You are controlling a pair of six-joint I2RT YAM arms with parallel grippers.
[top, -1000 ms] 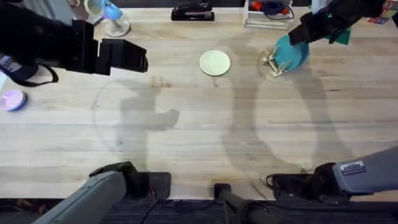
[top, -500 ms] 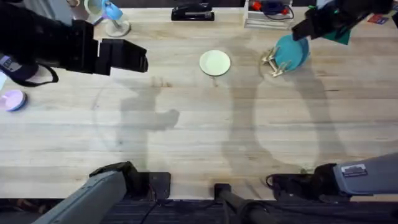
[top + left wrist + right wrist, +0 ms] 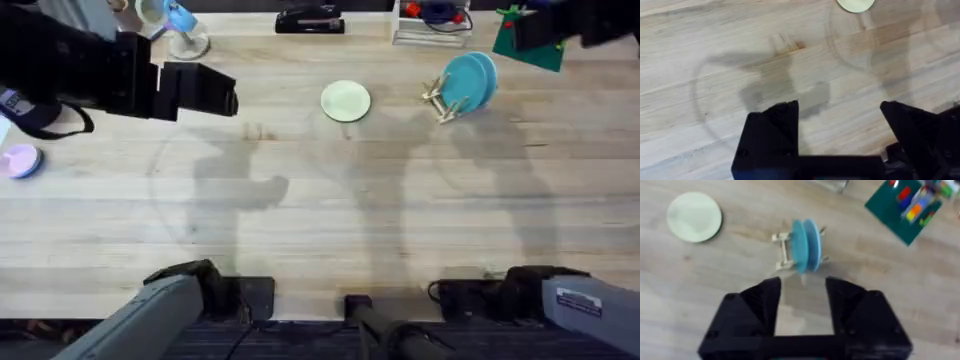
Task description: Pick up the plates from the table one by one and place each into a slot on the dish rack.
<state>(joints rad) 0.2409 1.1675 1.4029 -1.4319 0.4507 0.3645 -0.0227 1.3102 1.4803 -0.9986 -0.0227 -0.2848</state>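
Wooden worktop (image 3: 330,200) spans the overhead view, plank grain visible, arm shadows across the middle.

Left arm reaches in from the left edge, high over the worktop; left end effector (image 3: 840,117) hangs above bare wood, black fingers spread wide w/ nothing between them. In the left wrist view the cream plate sits far off at the frame edge, well apart from the fingers.

Right end effector (image 3: 802,292) is up over the far right of the worktop, fingers spread, nothing held. In the right wrist view the gap betw. its fingers lines up w/ the rack, but it's not touching rack or plates.

Green board (image 3: 538,42) lies at the far right corner w/ small coloured bits on it. White wire tray (image 3: 432,22) at the far edge, near the rack. Black stapler-like item (image 3: 309,20) at far centre.

Dish rack (image 3: 438,100) stands far right of centre, light wooden dowels. Two blue plates stand upright on edge in its slots, side by side: teal plate (image 3: 463,84) and a paler blue plate (image 3: 486,72) just behind it. Which slots exactly, can't tell.

Cream plate (image 3: 346,101) lies flat on the worktop, far centre, left of the rack and apart from it.

Small lilac round item (image 3: 20,160) near the left edge.
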